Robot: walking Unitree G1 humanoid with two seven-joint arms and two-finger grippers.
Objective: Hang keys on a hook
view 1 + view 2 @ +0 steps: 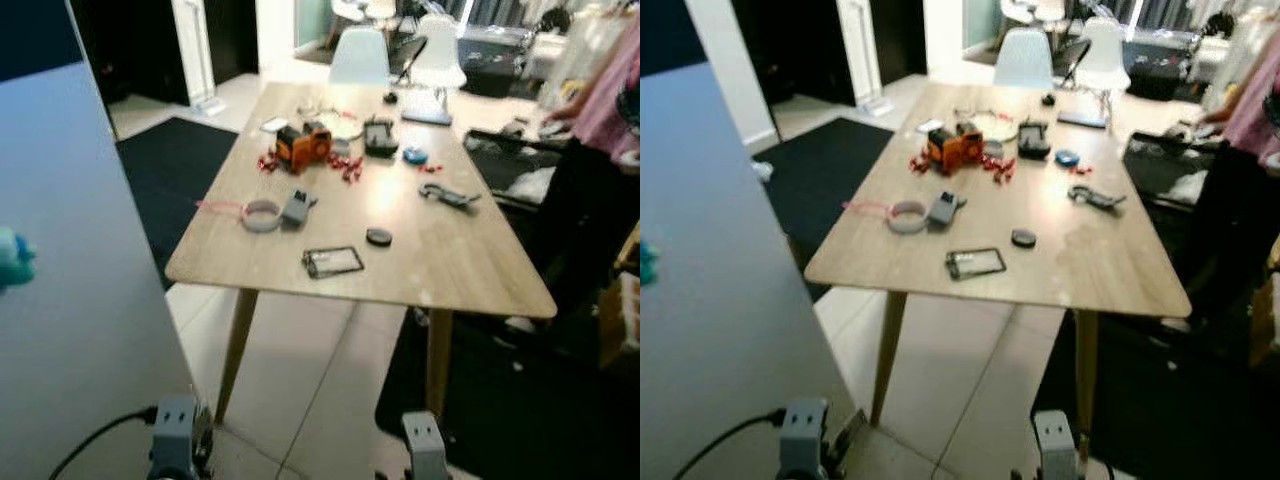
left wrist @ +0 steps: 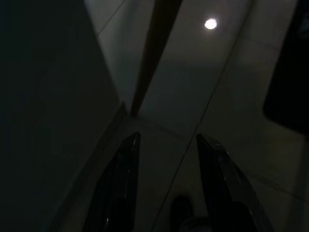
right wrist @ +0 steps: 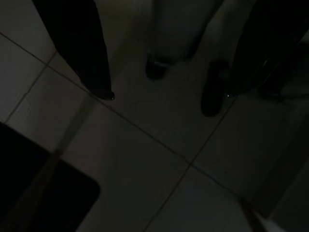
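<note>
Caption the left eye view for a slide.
Cluttered light wooden table on pale tile, orange boxy gadget and dark-framed phone on top; a person stands alongside.

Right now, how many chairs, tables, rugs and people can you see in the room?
Chairs: at least 5, most of them white, two side by side at the far end of the table
Tables: 1, the wooden table
Rugs: 2, the dark rugs on the table's left and right sides
People: 1, a person in a pink top at the right edge
Total: at least 9

One light wooden tabletop (image 1: 470,262), several pale plastic chairs (image 1: 358,55), one orange boxy device (image 1: 303,146), one dark framed phone (image 1: 333,261), one small black round disc (image 1: 378,236), one person in pink (image 1: 605,110)
</note>
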